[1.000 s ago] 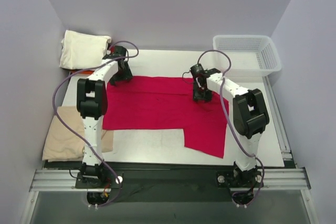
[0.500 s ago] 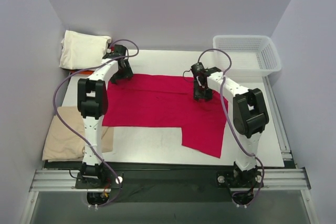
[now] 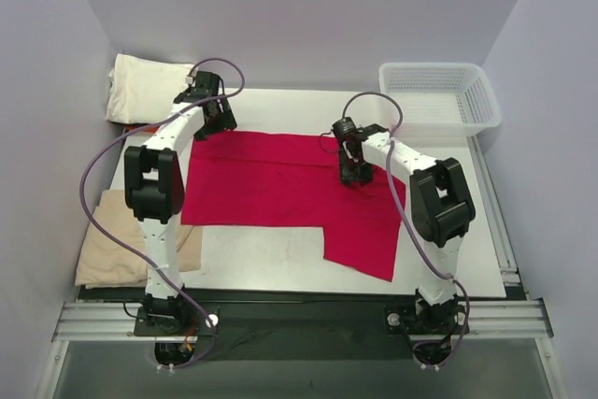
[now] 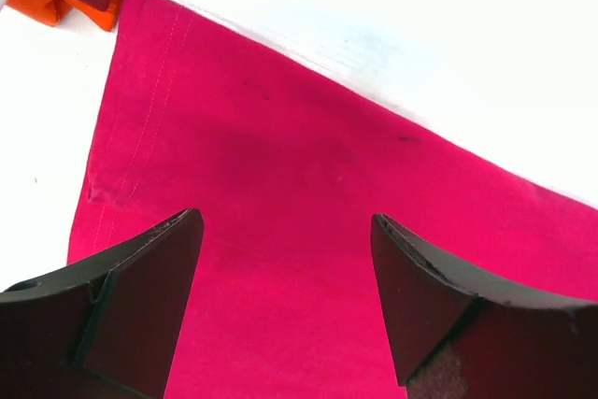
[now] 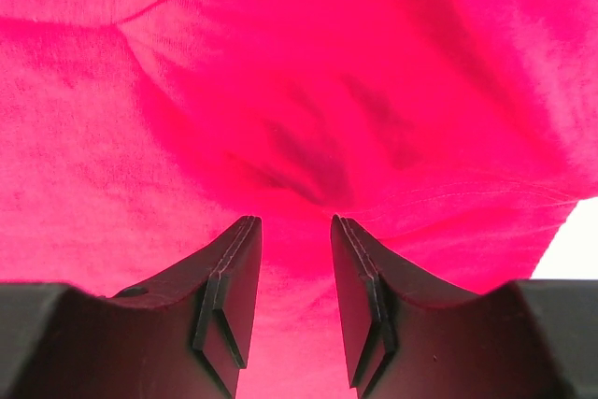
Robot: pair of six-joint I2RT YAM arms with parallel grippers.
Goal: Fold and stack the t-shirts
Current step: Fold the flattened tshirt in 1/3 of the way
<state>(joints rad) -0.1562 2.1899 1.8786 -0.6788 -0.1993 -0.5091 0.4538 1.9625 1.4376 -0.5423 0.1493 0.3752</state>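
The crimson-red t-shirt (image 3: 280, 184) lies spread across the table, with one flap hanging toward the near right. My left gripper (image 3: 211, 117) hovers over the shirt's far-left corner (image 4: 308, 184); its jaws are wide open and empty. My right gripper (image 3: 350, 171) is down on the shirt's far-right part. Its jaws are part open and empty, with creased red cloth (image 5: 308, 184) lying loose beneath the tips. A cream-white shirt (image 3: 145, 86) lies folded at the far left. A tan-beige shirt (image 3: 117, 249) lies at the near left. An orange-red cloth corner (image 4: 79, 2) shows beside the red shirt.
A white plastic lattice basket (image 3: 439, 100) stands at the far right corner. Bare white table (image 3: 262, 263) shows in front of the red shirt. Purple walls close in on the left, right and back.
My left gripper has lifted and moved back-left off the shirt corner. My right gripper has shifted slightly left, and the shirt's near-right flap slid a little left with it.
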